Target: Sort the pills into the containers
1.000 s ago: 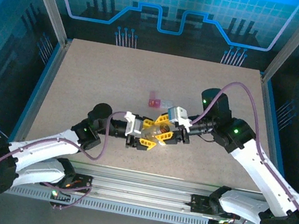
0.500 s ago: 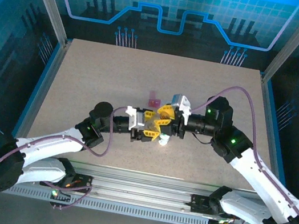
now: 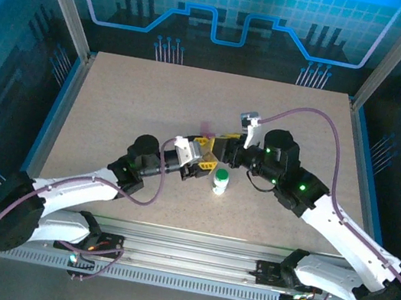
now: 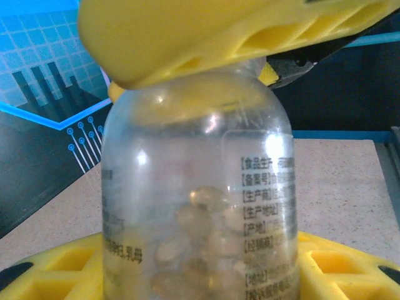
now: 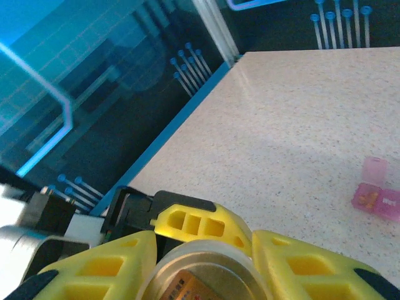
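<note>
Speckled beige tabletop [image 3: 124, 98] inside blue circuit-patterned enclosure [image 3: 232, 16]; left gripper [image 4: 199, 150] pinches translucent amber pill vial [image 4: 194, 194]; right gripper [image 5: 203, 262] apparently clamps its top.

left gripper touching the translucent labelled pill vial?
Touching. Left wrist view: the yellow fingers of the left gripper clamp the translucent pill vial from left and right.
</note>
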Controlling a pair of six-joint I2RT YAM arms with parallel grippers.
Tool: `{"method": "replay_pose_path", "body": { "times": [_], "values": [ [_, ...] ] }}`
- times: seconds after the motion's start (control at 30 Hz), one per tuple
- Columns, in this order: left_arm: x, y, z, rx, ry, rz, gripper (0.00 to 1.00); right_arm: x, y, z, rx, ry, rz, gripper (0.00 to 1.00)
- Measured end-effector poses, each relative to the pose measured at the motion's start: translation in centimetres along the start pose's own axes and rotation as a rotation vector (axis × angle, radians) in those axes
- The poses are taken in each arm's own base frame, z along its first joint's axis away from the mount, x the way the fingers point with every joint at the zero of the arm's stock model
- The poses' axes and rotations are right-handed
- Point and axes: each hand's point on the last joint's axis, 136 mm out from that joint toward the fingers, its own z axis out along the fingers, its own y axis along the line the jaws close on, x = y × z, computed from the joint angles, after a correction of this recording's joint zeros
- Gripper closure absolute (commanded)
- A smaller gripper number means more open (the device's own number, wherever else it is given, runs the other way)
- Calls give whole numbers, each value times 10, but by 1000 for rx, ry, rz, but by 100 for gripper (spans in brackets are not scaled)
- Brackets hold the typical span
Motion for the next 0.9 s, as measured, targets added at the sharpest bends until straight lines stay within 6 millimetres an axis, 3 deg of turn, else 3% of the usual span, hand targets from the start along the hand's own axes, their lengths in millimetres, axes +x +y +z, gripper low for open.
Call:
{"method": "replay_pose_path", "body": {
  "times": [0.13,0.27,0.63,0.9],
  "values": [
    [0,6,2,-31,-7,26,100,-4,-5,2,51,-38,61,52],
    [-5,-2,2,-5,-40,67,100,-15,-9,6,87,-86,95,43],
    [-2,-4,7,-5,-89,87,100,-22,-18,4,149,-116,95,34],
    [-5,-5,10,-1,-127,97,100,-32,-17,-11,160,-152,58,27]
  ]
}}
